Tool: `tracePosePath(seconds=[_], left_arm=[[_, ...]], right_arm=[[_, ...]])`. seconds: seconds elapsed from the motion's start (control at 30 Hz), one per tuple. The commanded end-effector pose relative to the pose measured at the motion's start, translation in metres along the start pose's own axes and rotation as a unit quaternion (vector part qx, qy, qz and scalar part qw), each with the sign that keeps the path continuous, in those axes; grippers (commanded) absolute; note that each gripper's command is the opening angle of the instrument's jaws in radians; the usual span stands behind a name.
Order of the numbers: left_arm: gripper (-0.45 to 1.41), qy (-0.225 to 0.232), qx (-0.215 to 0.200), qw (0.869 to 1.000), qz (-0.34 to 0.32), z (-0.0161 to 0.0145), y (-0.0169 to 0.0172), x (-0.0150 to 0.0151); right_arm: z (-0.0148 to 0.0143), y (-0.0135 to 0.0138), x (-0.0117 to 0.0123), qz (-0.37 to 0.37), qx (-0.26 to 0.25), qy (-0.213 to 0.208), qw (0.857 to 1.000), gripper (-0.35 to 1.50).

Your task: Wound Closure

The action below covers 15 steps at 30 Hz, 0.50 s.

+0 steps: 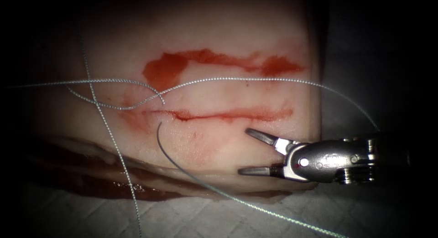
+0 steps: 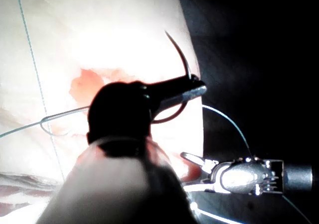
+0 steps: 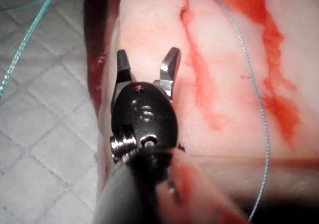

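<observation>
thread (image 1: pixel 98 106) crossed the tissue (image 1: pixel 114 51) left of the cut (image 1: pixel 219 115) | my left tool (image 2: pixel 192 90) was clamped mid-curve on the needle (image 2: pixel 180 59), clear of the tissue | my right tool (image 1: pixel 250 152) gaped wide, empty, below the cut's right end, probably ready to receive

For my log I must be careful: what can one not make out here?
Left wrist view: the left tool is shut on the needle; its jaws cover part of the curve, and whether the tip touches the tissue behind cannot be judged.
Endoscope view: the thread runs past the picture's edges, so its ends are cut off.
Endoscope view: the right tool, open and empty, has its shaft lost in the dark border.
</observation>
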Motion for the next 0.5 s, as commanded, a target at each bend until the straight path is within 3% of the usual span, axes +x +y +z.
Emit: tracePosePath(seconds=[0.03, 0.1, 0.27, 0.5], left_arm=[[-0.45, 0.0, 0.001, 1.0, 0.0, 0.0003, 0.0007, 0.0004], [-0.45, 0.0, 0.001, 1.0, 0.0, 0.0003, 0.0006, 0.0004], [-0.45, 0.0, 0.001, 1.0, 0.001, 0.0004, 0.0006, 0.0005], [-0.45, 0.0, 0.001, 1.0, 0.001, 0.0004, 0.0006, 0.0005]], right_arm=[[0.0027, -0.0004, -0.0003, -0.001, 0.009, -0.018, 1.0, 0.31], [0.0043, -0.0003, -0.0006, -0.003, 0.023, -0.036, 0.999, 0.19], [0.0084, 0.0006, -0.0008, -0.031, 0.039, -0.032, 0.998, 0.26], [0.0123, 0.0021, 0.0013, -0.055, 0.042, -0.031, 0.997, 0.14]])
